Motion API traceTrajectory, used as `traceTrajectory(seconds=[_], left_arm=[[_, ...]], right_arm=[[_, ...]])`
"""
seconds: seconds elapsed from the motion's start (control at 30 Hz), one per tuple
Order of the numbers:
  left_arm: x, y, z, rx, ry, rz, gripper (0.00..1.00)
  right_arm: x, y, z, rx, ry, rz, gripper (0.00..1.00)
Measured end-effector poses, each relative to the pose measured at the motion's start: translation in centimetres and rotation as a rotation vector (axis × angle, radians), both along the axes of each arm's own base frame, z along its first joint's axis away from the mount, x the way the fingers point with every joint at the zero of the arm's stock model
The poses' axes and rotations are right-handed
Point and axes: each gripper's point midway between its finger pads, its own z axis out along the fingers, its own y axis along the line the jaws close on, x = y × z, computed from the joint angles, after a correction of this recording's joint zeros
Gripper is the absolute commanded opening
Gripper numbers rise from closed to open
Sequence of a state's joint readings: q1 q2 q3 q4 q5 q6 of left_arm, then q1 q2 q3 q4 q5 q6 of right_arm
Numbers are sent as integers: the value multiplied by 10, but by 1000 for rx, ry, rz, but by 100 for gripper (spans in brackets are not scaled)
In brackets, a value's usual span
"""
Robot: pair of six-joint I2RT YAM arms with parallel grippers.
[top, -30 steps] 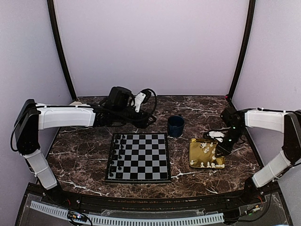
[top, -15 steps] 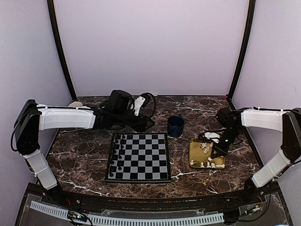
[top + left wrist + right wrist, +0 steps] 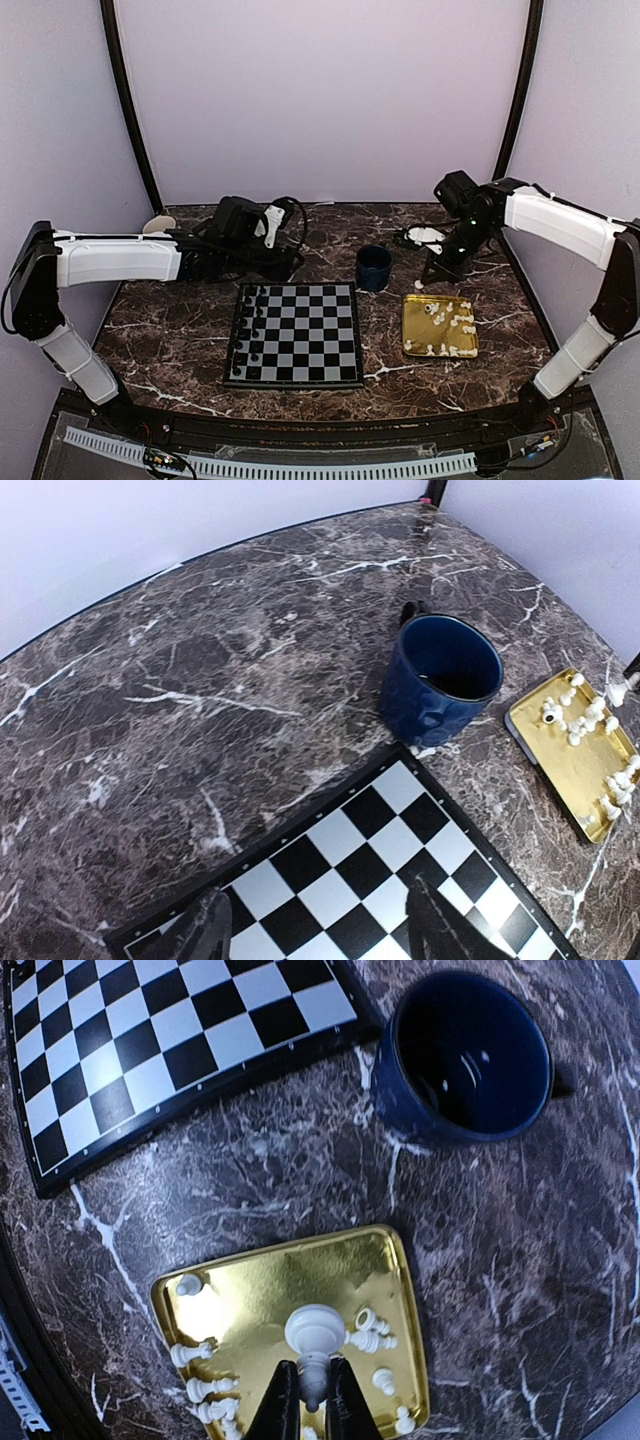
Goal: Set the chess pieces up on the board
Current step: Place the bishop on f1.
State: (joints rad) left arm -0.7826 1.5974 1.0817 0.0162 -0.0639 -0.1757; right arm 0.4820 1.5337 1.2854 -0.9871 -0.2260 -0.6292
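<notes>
The right pincer (image 3: 310, 1400) is closed on one cream-white chess piece (image 3: 314, 1335). Its two dark fingers clamp the stem just under the round head, and the piece stands upright between them. In the right wrist view the held piece hangs above the gold tray (image 3: 270, 1290), clear of its floor. From the top view the right pincer (image 3: 432, 272) sits above the desk's (image 3: 170, 330) far right part, behind the tray (image 3: 410, 325) and to the right of the mug (image 3: 374, 267).

The other cream-white chess pieces (image 3: 200, 1390) lie scattered in the tray, most of them along its near and right edges, some tipped on their sides. The dark blue mug (image 3: 465, 1055) stands upright on the desk between the tray and the board's far right corner, touching neither.

The board (image 3: 297, 335) lies flat in the middle of the desk. Its left two columns carry black pieces (image 3: 245, 330); I see no white piece on any of its squares.

The left pincer (image 3: 320, 935) is open, its fingers (image 3: 205, 930) spread wide with nothing between them. It hovers over the board's (image 3: 400, 860) far edge, and the top view places the left pincer (image 3: 290, 262) behind the board's far left corner.
</notes>
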Motion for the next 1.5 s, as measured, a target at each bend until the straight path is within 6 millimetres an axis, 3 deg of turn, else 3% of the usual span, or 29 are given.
traceTrajectory(seconds=[0.13, 0.4, 0.7, 0.97, 1.5], left_arm=[[3, 24, 3, 24, -1, 101, 65], [5, 68, 3, 49, -9, 266, 65], [4, 91, 17, 21, -38, 333, 65], [3, 97, 11, 31, -29, 340, 65], [0, 99, 5, 39, -22, 340, 65]], right_arm=[[11, 31, 6, -26, -37, 77, 2], [2, 93, -19, -96, -6, 246, 2], [-9, 150, -42, -154, -7, 366, 3], [-7, 161, -67, -209, 21, 382, 4], [-16, 166, -82, -256, 61, 408, 6]])
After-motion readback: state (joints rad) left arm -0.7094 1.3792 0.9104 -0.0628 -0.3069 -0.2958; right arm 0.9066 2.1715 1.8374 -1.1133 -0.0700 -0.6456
